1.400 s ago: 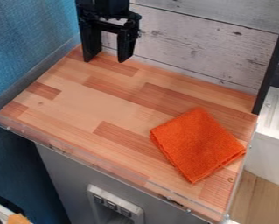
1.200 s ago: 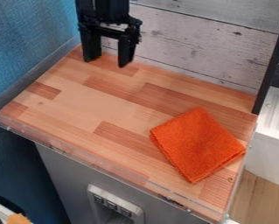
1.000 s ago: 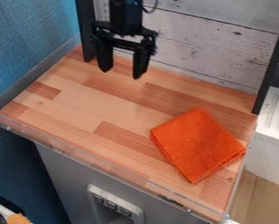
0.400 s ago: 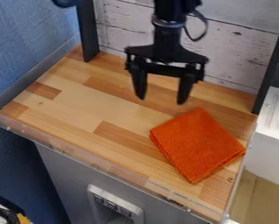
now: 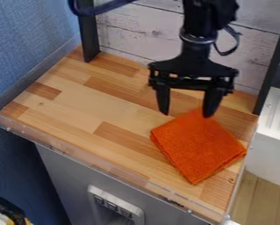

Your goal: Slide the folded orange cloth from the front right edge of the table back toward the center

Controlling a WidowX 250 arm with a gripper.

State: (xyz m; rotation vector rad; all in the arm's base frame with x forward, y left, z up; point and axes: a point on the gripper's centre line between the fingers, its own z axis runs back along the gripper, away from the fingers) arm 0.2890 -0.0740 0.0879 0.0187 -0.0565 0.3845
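The black gripper [image 5: 186, 114] hangs over the right half of the wooden surface, its two fingers spread wide with nothing between them. Just below it lies a folded orange cloth [image 5: 199, 147], flat on the wood near the right edge. The right fingertip overlaps the cloth's far corner in the view; whether it touches cannot be told. The left fingertip is just beyond the cloth's upper left side.
The wooden surface [image 5: 89, 103] has a clear raised rim [image 5: 95, 163] along its front. A whitewashed plank wall [image 5: 136, 33] stands behind, with black posts at both back corners. Blue wall at left, white ridged unit [image 5: 275, 110] at right.
The gripper has come from the back left corner toward the right and front, ending by the cloth, and its fingers are as wide apart as before. The cloth has stayed in place.
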